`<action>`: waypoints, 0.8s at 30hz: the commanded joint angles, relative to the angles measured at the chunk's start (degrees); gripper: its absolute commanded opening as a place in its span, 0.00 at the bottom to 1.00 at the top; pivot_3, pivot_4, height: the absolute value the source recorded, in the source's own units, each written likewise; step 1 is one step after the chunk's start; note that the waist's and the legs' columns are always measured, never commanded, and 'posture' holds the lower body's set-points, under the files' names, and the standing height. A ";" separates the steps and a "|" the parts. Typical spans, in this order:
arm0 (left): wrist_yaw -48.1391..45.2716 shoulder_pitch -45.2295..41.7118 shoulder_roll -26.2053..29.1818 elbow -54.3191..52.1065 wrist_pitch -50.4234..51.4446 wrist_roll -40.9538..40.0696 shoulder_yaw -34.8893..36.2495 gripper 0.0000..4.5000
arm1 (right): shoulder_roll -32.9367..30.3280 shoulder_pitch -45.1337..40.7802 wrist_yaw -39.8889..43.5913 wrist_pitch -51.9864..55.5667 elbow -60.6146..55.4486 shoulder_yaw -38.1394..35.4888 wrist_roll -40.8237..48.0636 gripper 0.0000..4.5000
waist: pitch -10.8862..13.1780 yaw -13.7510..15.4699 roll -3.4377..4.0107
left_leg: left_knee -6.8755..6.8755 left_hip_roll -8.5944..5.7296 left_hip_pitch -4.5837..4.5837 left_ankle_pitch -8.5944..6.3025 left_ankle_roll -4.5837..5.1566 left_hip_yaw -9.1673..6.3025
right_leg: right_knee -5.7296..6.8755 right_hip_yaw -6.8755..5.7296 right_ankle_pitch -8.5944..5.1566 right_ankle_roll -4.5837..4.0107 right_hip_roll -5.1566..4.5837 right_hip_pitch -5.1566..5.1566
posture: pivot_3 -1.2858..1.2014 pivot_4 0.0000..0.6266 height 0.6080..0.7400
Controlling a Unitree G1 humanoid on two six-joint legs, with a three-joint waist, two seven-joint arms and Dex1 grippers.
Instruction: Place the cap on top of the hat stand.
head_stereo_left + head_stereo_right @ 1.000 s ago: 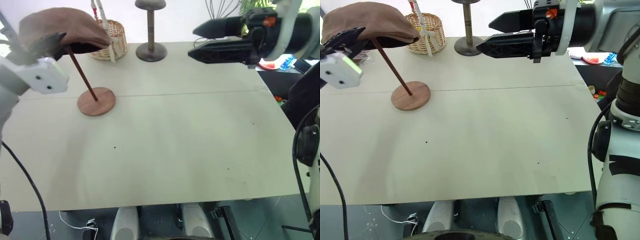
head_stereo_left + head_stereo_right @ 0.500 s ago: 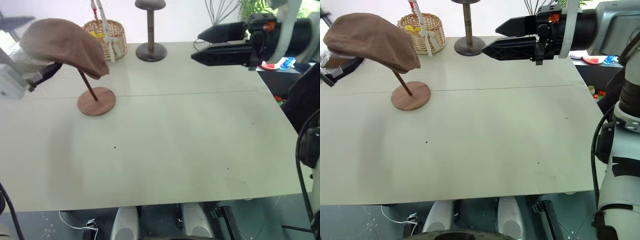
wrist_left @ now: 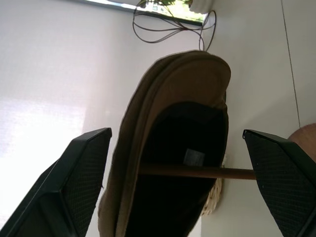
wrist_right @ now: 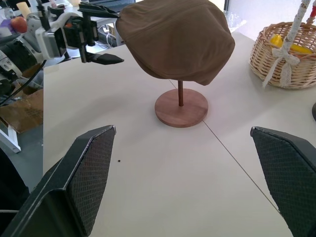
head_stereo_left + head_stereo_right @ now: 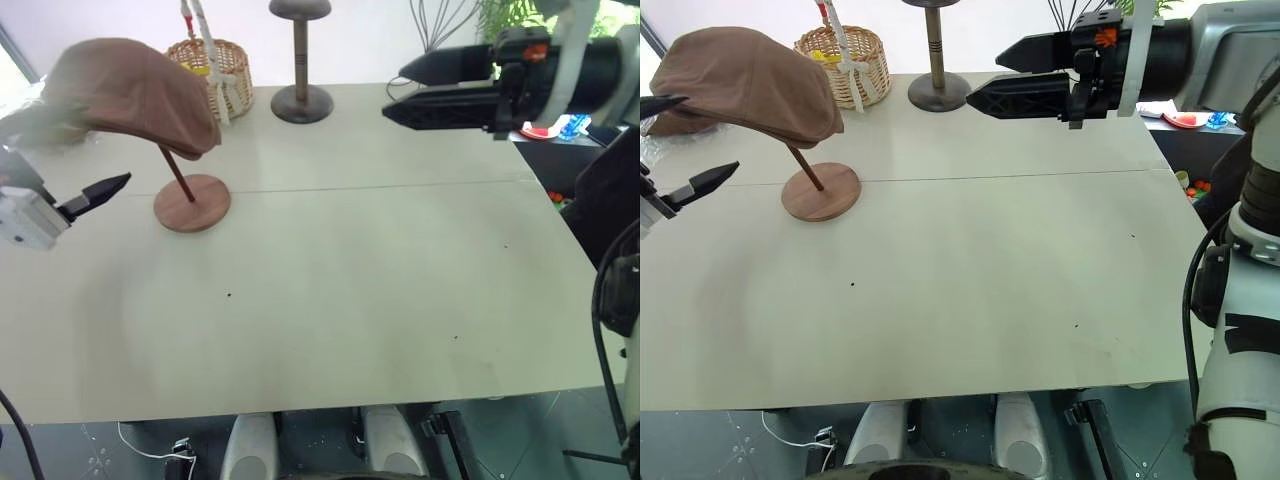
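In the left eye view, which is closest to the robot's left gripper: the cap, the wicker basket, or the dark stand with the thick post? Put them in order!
From the left gripper:
1. Cap, just above it, on the hat stand.
2. Wicker basket, behind the cap.
3. Dark stand, farthest, at the table's back edge.

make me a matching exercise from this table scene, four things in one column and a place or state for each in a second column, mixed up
Things:
1. cap
2. wicker basket
3. left gripper
4. dark turned stand

Places or states:
A. open, beside the cap, apart from it
B. resting on top of the hat stand
C. at the table's far edge, between the basket and the right gripper
D. holds something yellow, has a white ribboned handle

Pairs: 1-B, 2-D, 3-A, 4-C
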 commanded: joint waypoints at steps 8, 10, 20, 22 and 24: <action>10.04 6.75 -2.81 -43.43 40.18 20.04 10.73 0.99 | 1.55 0.10 -0.52 -2.89 0.83 -2.02 0.20 1.00 | -0.03 -0.01 0.06 | 0.05 0.00 0.02 0.00 0.00 0.02 | 0.03 0.00 0.04 0.04 0.05 0.01 | 0.52 0.24 0.91; 8.98 8.02 -2.85 -48.67 45.51 23.51 9.96 0.99 | 1.71 -0.29 -0.49 -3.16 1.41 -1.90 0.07 1.00 | -0.02 -0.05 0.07 | 0.05 0.04 0.03 0.00 0.00 0.02 | 0.05 0.00 0.04 0.03 0.10 0.01 | 0.52 0.24 0.91; 7.28 12.93 -2.43 -57.84 44.11 21.35 15.67 0.99 | 1.09 0.90 -1.01 -3.43 0.47 -2.47 0.01 1.00 | -0.02 -0.10 0.07 | 0.04 0.20 0.01 0.00 0.00 0.02 | 0.01 0.01 0.02 -0.07 0.22 -0.04 | 0.52 0.24 0.91; 6.48 14.74 -1.91 -57.61 42.29 22.26 16.99 0.99 | 1.12 1.33 -1.17 -3.56 0.22 -2.64 0.09 1.00 | -0.02 -0.09 0.07 | 0.04 0.21 0.01 0.00 0.00 0.02 | 0.00 0.01 0.00 -0.13 0.23 -0.04 | 0.52 0.24 0.91; 5.73 16.93 -0.85 -56.18 40.39 24.48 18.16 0.99 | 1.26 1.59 -1.37 -3.80 0.21 -2.68 -0.03 1.00 | -0.02 -0.13 0.08 | 0.04 0.21 0.02 0.00 0.00 0.02 | 0.00 0.01 -0.01 -0.15 0.23 -0.04 | 0.52 0.24 0.91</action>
